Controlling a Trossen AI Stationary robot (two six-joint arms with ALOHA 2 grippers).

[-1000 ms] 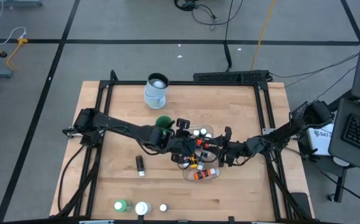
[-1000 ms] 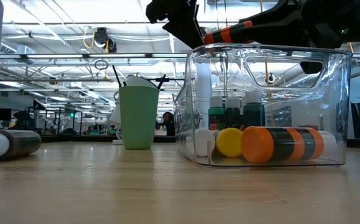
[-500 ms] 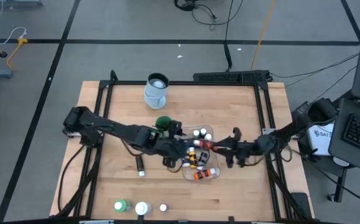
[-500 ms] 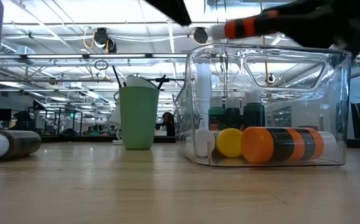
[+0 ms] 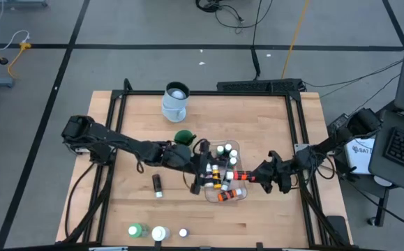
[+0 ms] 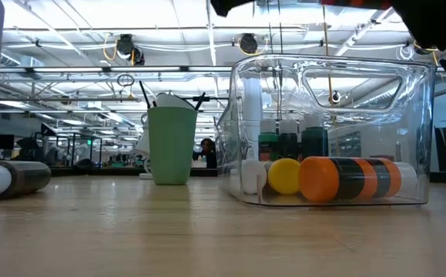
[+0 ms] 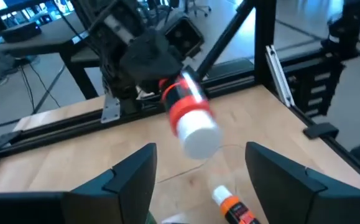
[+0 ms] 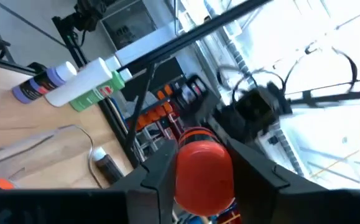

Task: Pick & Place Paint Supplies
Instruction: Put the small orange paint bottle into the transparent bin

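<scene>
A paint bottle (image 7: 189,118) with an orange band and white cap hangs in the air over the right end of the clear tub (image 5: 222,189). My right gripper (image 5: 257,176) is shut on it. My left gripper (image 7: 199,149) stands open just left of the bottle, over the tub's left side (image 5: 203,173), fingers on either side of the cap's line without touching it. Several small white-capped bottles stand and lie in the tub (image 6: 326,177). A green cup (image 5: 183,137) with dark brushes stands on its base behind the tub. My right gripper pinches the bottle's orange bottom end (image 8: 204,165) between its two fingers, coming roughly level from the table's right. The bottle sticks out ahead of the fingers, its white cap (image 7: 198,137) toward the left gripper. It is lifted clear of the tub.
A pale jug (image 5: 175,101) stands at the far middle. A dark bottle (image 5: 157,185) lies left of the tub. A green bottle (image 5: 137,230), a white jar (image 5: 160,233) and a small bottle (image 5: 183,233) stand at the near edge.
My left gripper has opened and let go of the orange-banded bottle, tipped up toward level and moved a little toward the table's near edge. My right gripper has kept its hold and carried the bottle toward the right edge and upward, out of the low view.
</scene>
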